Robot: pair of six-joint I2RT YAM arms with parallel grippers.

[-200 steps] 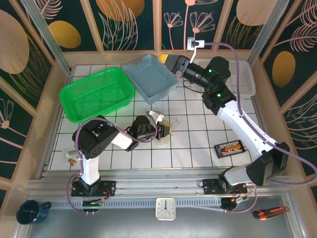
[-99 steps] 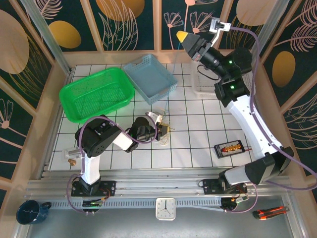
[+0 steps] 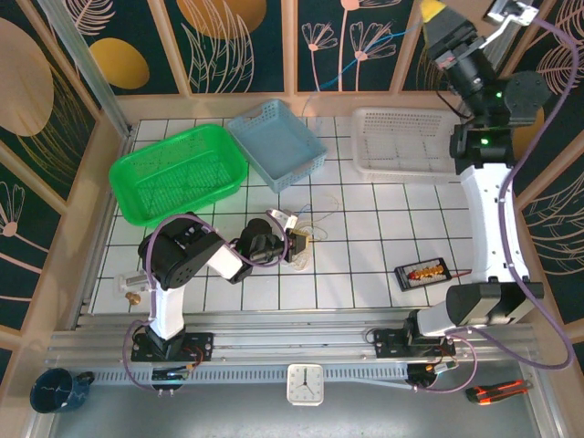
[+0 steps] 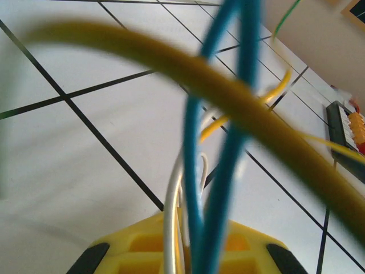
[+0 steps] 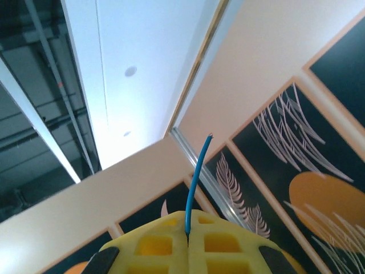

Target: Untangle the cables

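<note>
Right claw (image 3: pixel 431 13), high at one o'clock, pinches the slack blue cable (image 5: pixel 195 174). Left claw (image 3: pixel 297 239) clamps the cable clump (image 3: pixel 310 226) mid-desk (image 3: pixel 365 251). Judged partway: other strands remain tangled.

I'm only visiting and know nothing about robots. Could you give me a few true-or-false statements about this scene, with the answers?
1. The right gripper pinches a blue cable. True.
2. The left gripper is raised high above the table. False: it sits low, at the cable clump on the tiles.
3. The white basket stands left of the green basket. False: it is on the right.
4. A clock lies at the near edge. True.
</note>
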